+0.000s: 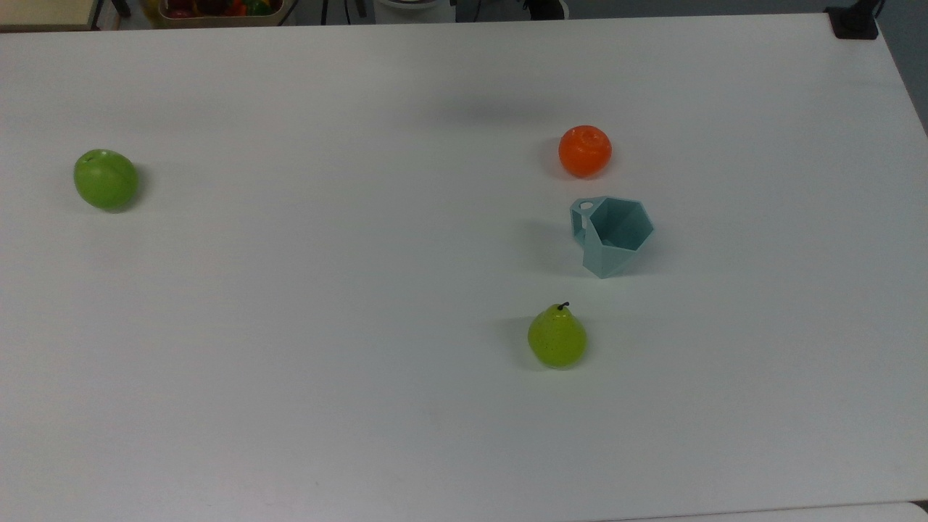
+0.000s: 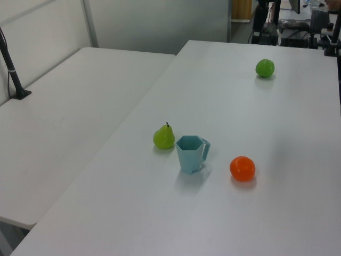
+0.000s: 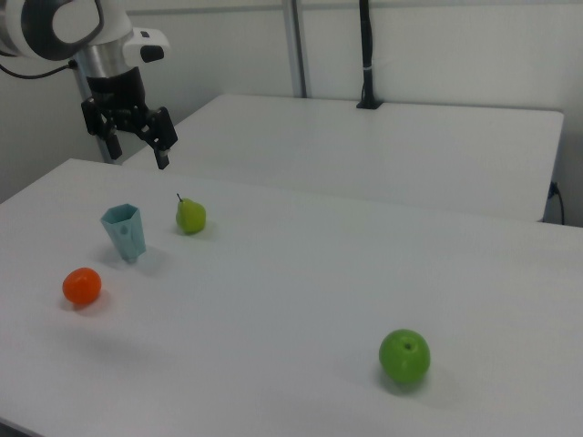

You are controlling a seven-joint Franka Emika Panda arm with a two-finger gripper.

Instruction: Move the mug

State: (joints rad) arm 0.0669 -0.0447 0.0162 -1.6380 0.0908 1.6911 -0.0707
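The pale teal faceted mug point(image 1: 612, 235) stands upright on the white table point(image 1: 362, 290), its small handle toward the top view's upper left. It also shows in the left view as the mug point(image 2: 192, 154) and in the right view as the mug point(image 3: 123, 232). In the right view my gripper point(image 3: 138, 152) hangs high in the air above and behind the mug, open, with nothing between its black fingers point(image 3: 162, 155).
An orange point(image 1: 584, 151) lies just beyond the mug and a green pear point(image 1: 557, 338) just in front of it in the top view. A green apple point(image 1: 106, 179) sits far off at the top view's left. A second white table point(image 2: 64, 122) adjoins.
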